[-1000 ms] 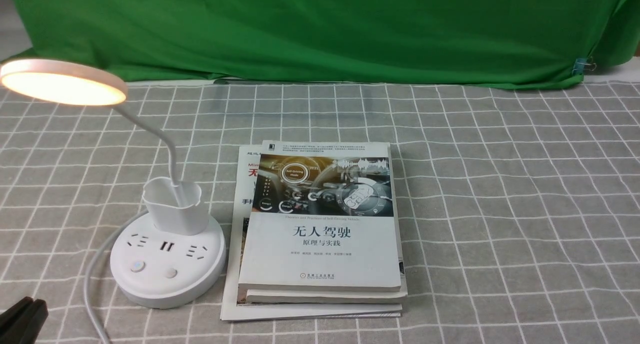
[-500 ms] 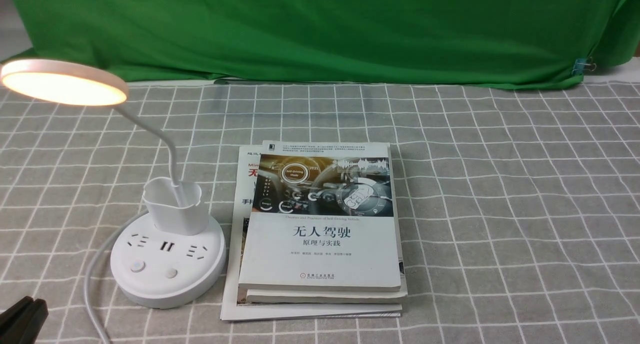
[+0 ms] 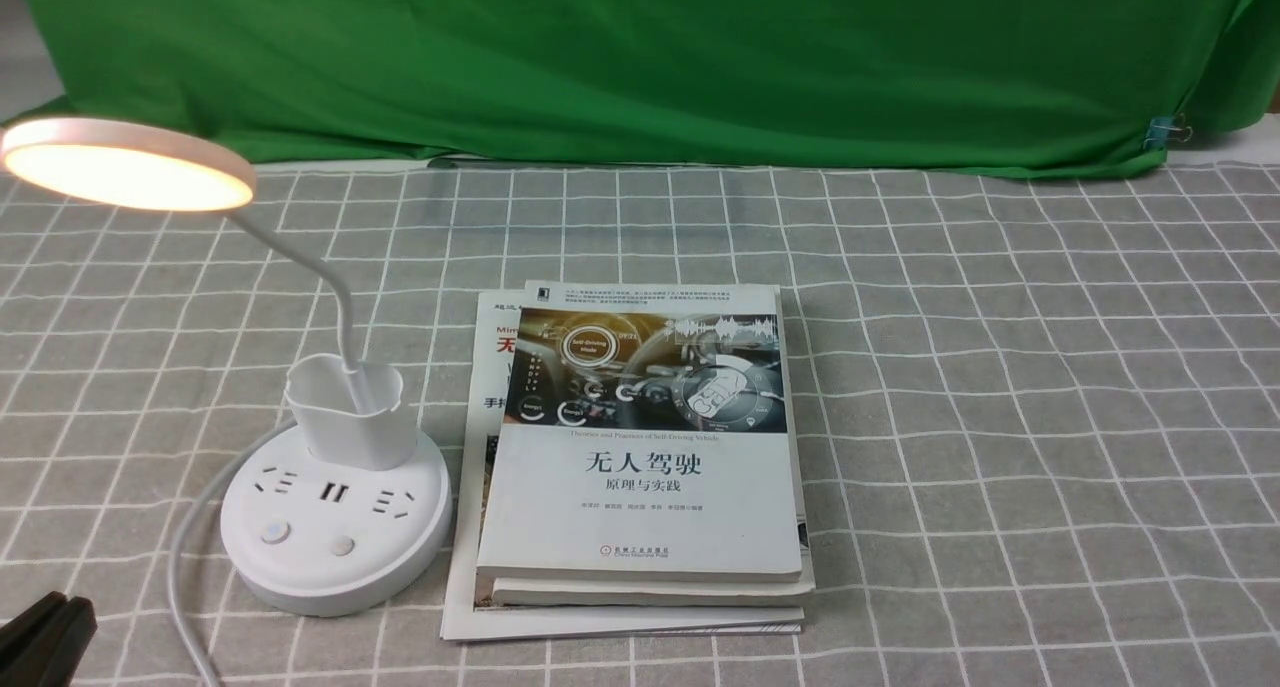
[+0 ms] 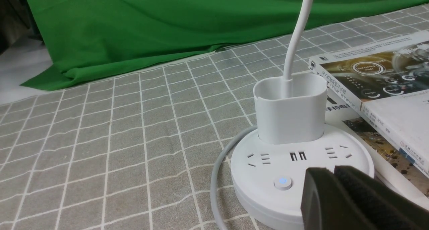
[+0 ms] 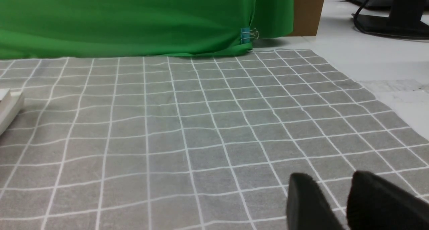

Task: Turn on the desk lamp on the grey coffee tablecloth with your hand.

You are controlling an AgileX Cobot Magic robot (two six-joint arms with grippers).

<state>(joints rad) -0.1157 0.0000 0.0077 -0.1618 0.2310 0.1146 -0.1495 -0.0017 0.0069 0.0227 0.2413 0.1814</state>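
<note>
The white desk lamp (image 3: 335,512) stands on the grey coffee tablecloth (image 3: 1000,387) at the left. Its disc head (image 3: 125,164) glows warm white, and one base button (image 4: 283,182) shows a blue light. My left gripper (image 3: 45,635) is shut and empty at the front left corner, apart from the lamp base. In the left wrist view its fingertips (image 4: 333,171) meet in front of the base (image 4: 268,169), hiding the second button. My right gripper (image 5: 331,181) is open and empty, low over bare cloth; it is out of the front view.
A stack of books (image 3: 640,467) lies right beside the lamp base. The lamp's grey cord (image 3: 185,557) curves off the front left. A green backdrop cloth (image 3: 640,57) closes the far side, held by a blue clip (image 3: 1160,132). Bare white table (image 5: 385,62) lies beyond the cloth's right edge.
</note>
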